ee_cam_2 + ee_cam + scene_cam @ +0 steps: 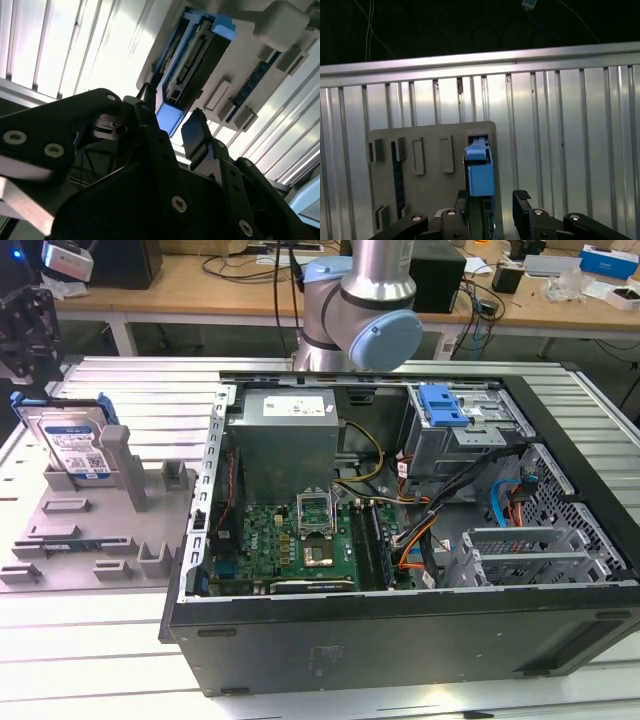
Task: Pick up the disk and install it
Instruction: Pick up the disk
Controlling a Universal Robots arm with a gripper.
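The disk (75, 445) stands tilted on edge in a grey holder plate (100, 530) at the exterior view's left, its white-and-blue label showing inside a bright blue carrier. My gripper (28, 340) hangs just above and behind it. In both wrist views the gripper (492, 197) (170, 107) is open, and the black fingers (522, 202) hold nothing. The disk (481, 172) (192, 60) appears edge-on, with its blue end in line with the gap and closer to one finger.
An open computer case (400, 640) takes up the middle and the exterior view's right, with a green motherboard (300, 540), a grey power supply box (285, 435) and a drive bay with a blue latch (443, 405). Everything rests on a ribbed metal table (100, 640).
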